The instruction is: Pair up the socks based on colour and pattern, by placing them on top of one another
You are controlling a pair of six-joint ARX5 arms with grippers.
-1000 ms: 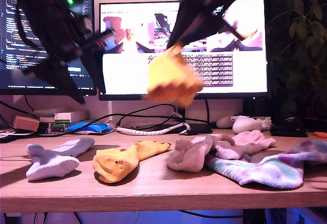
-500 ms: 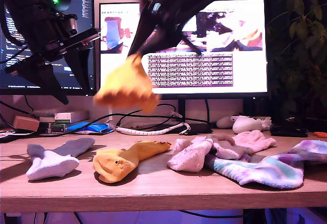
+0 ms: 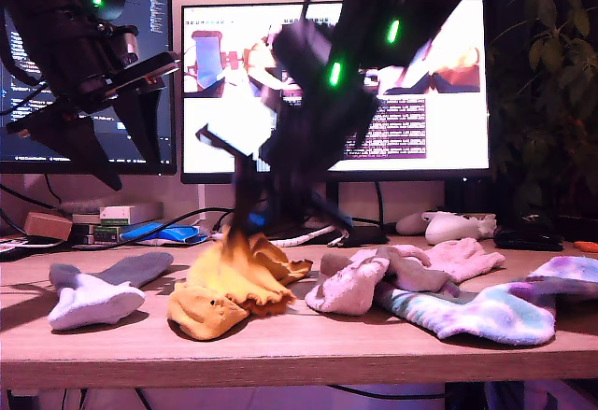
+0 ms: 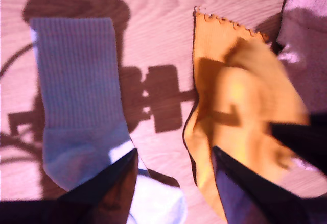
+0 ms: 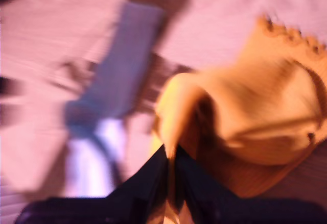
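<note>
Mustard sock (image 3: 245, 262) pinched in my second gripper (image 5: 171, 165) lands on its twin (image 3: 207, 309) at the table's (image 3: 308, 345) seven o'clock; best released squarely. My first gripper (image 4: 173, 170) hovers wide.

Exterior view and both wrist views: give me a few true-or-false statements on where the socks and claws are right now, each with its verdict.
1. My second claw is shut on a mustard-orange sock. True.
2. That held sock hangs high in front of the monitor. False: it is down at the desk, draping onto the other mustard-orange sock.
3. My first claw grips the lavender-white sock. False: its fingers are apart above the desk and hold nothing.
4. In the exterior view, the tie-dye sock lies right of the pink socks. True.
5. The lavender-white sock lies on top of the pink socks. False: it lies alone at the exterior view's left.
</note>
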